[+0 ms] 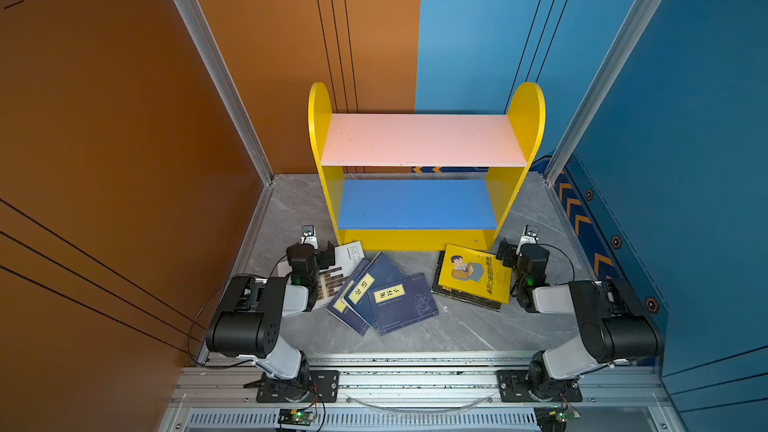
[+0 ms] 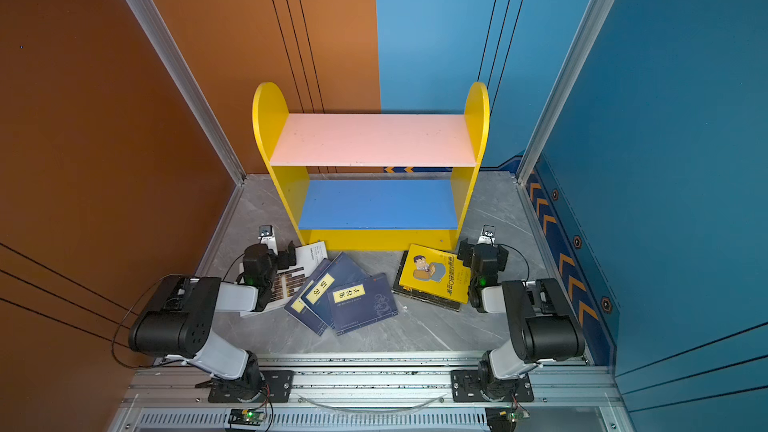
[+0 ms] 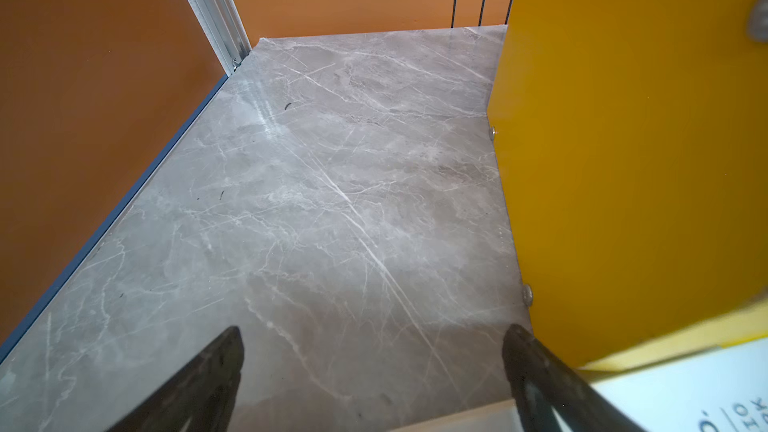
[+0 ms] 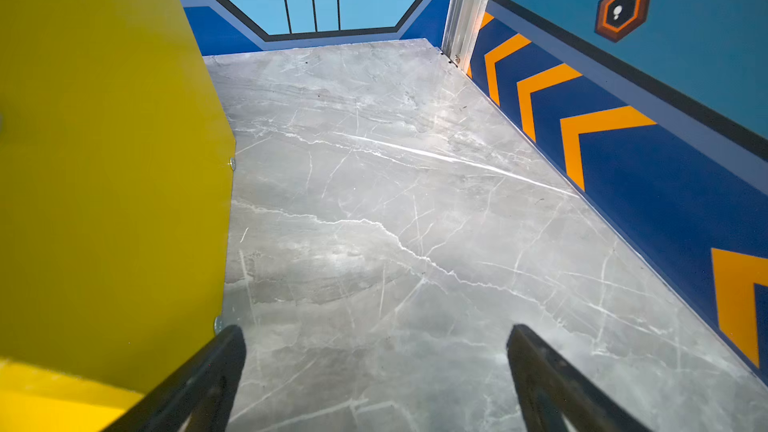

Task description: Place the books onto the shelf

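Nothing shelved yet; shelf (image 1: 424, 141) bare
Wide and empty: left end effector (image 3: 374, 342), right end effector (image 4: 376, 338); next, probably pinch a navy book (image 1: 405, 303) edge

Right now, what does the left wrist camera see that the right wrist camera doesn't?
Only the left wrist view shows the orange wall and a corner of the white book. Only the right wrist view shows the blue wall with orange arrows and a hexagon badge. Both show the grey table, a yellow side of the shelf, and an open, empty gripper: the left gripper in the left wrist view, the right gripper in the right wrist view.
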